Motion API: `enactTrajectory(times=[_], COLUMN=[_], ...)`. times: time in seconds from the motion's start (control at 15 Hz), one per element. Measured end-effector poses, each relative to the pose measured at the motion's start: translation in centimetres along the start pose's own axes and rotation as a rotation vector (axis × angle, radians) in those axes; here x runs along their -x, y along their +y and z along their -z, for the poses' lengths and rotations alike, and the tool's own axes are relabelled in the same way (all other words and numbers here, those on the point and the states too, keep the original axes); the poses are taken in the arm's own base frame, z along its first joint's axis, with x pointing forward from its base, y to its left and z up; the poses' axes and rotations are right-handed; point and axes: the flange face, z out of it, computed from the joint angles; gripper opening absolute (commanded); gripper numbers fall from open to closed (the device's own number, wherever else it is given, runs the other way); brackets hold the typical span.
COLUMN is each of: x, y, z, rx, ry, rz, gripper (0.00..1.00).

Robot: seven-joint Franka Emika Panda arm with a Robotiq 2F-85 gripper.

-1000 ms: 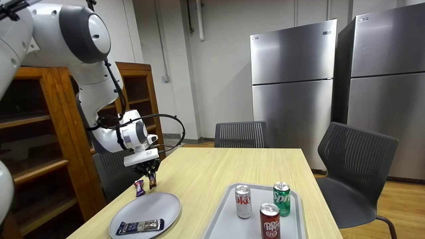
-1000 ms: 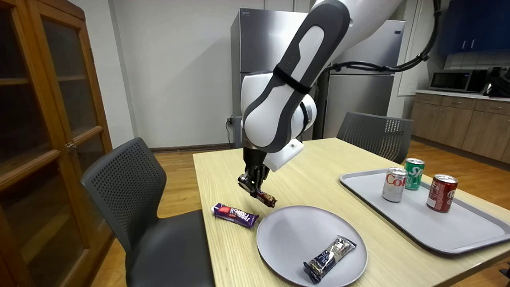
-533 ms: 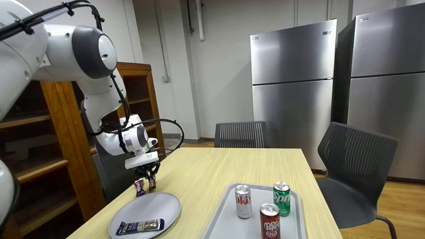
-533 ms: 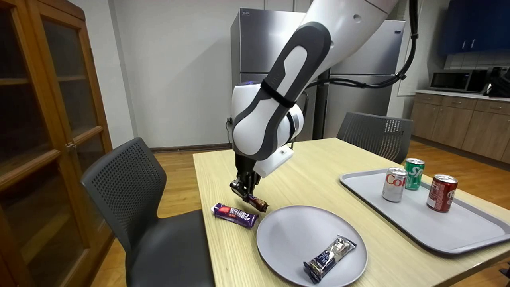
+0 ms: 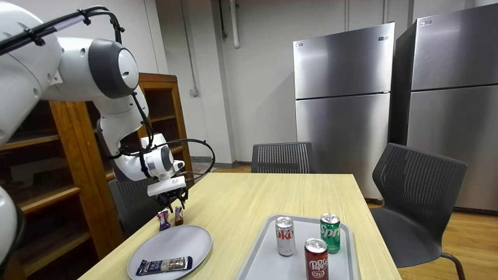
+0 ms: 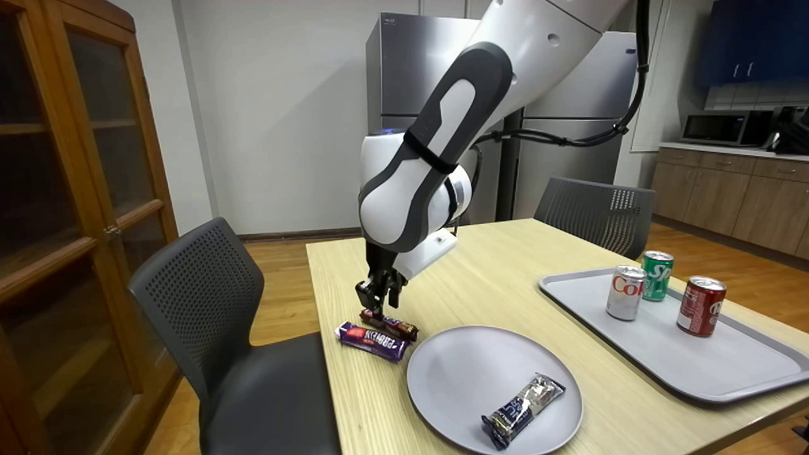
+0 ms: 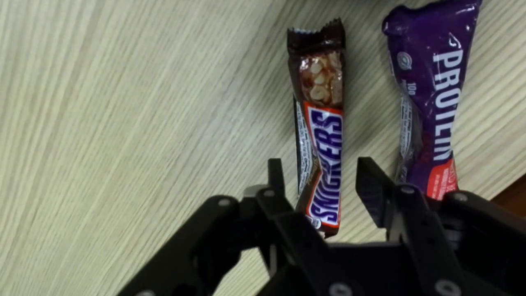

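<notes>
A brown Snickers bar (image 7: 322, 82) lies on the table between the spread fingers of my gripper (image 7: 319, 161), with bare wood showing on both sides of it. Both exterior views have the gripper (image 6: 385, 308) just above the Snickers bar (image 6: 397, 327), its fingers pointing down. Beside that bar, a narrow gap away, is a purple protein bar (image 7: 441, 98); my right finger in the wrist view covers part of it. Close by, a round grey plate (image 6: 468, 373) carries a silver and dark-blue nut bar (image 6: 524, 411).
A grey tray (image 6: 682, 363) stands further along the table with a Diet Coke can (image 6: 626, 292), a Sprite can (image 6: 657, 275) and a Dr Pepper can (image 6: 700, 306) on it. A dark chair (image 6: 253, 354) is close to the table edge by the bars.
The gripper came down with the Snickers bar toward the purple bar. Its jaws then parted, and the Snickers bar now rests on the table. Plate, tray and cans stayed put.
</notes>
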Motion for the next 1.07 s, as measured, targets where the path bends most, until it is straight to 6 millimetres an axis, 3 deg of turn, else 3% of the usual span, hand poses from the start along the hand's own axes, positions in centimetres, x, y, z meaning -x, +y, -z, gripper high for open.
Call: enactTrajectory(times=[0.13, 0.2, 0.6, 1.07], x=[-0.3, -0.4, -0.2, 4.8], y=[0.2, 0.2, 0.0, -1.3], z=[0.5, 0.8, 2.8, 4.9], rx=[0.003, 0.005, 0.000, -0.038], ry=[0.009, 0.013, 0.025, -0.025], rz=[-0.001, 0.000, 0.046, 0.162], gripper=[0.98, 1.00, 1.00, 1.00])
